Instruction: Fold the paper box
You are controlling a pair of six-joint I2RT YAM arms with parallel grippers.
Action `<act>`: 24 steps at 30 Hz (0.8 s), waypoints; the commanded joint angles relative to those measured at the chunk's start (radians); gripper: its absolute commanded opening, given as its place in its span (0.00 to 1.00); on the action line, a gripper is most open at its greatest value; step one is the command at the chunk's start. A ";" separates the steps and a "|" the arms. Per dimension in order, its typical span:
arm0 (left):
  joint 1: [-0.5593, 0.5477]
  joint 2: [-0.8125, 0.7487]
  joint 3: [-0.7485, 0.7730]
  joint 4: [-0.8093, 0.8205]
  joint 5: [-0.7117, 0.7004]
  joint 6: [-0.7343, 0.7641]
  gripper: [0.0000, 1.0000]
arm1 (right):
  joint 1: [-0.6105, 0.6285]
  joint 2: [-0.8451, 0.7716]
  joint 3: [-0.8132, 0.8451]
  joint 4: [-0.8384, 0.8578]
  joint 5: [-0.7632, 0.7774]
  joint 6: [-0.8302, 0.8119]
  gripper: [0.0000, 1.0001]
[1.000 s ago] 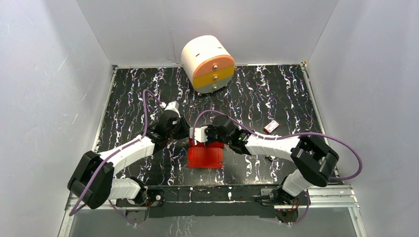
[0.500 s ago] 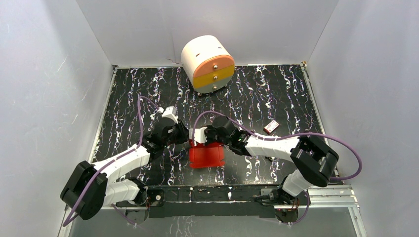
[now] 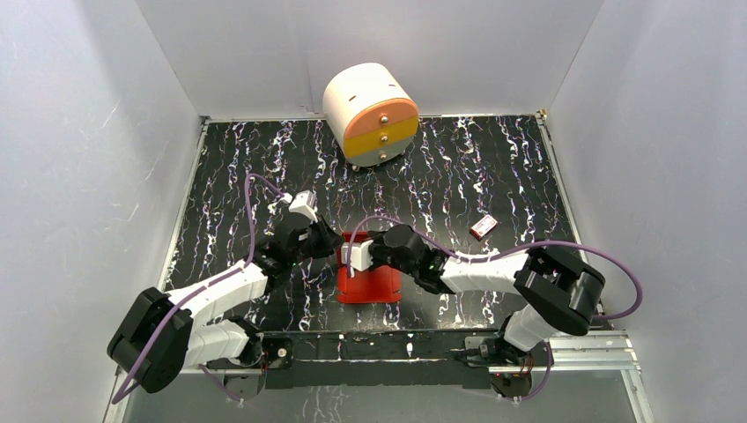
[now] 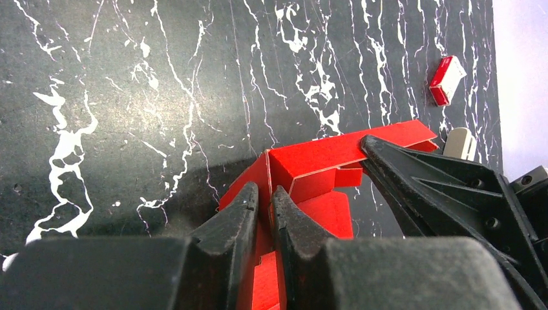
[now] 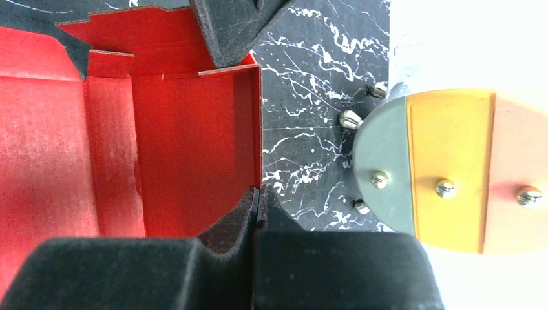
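Observation:
The paper box (image 3: 370, 284) is bright red card, half-formed, lying on the black marbled table in front of the arms. In the left wrist view its walls (image 4: 336, 155) stand up and my left gripper (image 4: 263, 197) is shut on one upright wall at a corner. In the right wrist view the open red inside (image 5: 187, 148) shows, and my right gripper (image 5: 258, 194) is shut on the far wall's edge. In the top view the left gripper (image 3: 331, 246) and right gripper (image 3: 356, 256) meet at the box's far side.
The round white, orange and yellow drawer unit (image 3: 371, 113) stands at the back of the table and fills the right of the right wrist view (image 5: 452, 168). A tiny red-and-white packet (image 3: 483, 226) lies to the right, also in the left wrist view (image 4: 446, 79).
Both grippers and the box's far side have hardly moved. The left arm has swung outward and the right wrist has turned a little over the box.

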 commanded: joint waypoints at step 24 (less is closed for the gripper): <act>0.090 -0.202 -0.135 0.197 0.143 0.025 0.33 | 0.160 0.195 -0.196 0.683 0.324 -0.379 0.00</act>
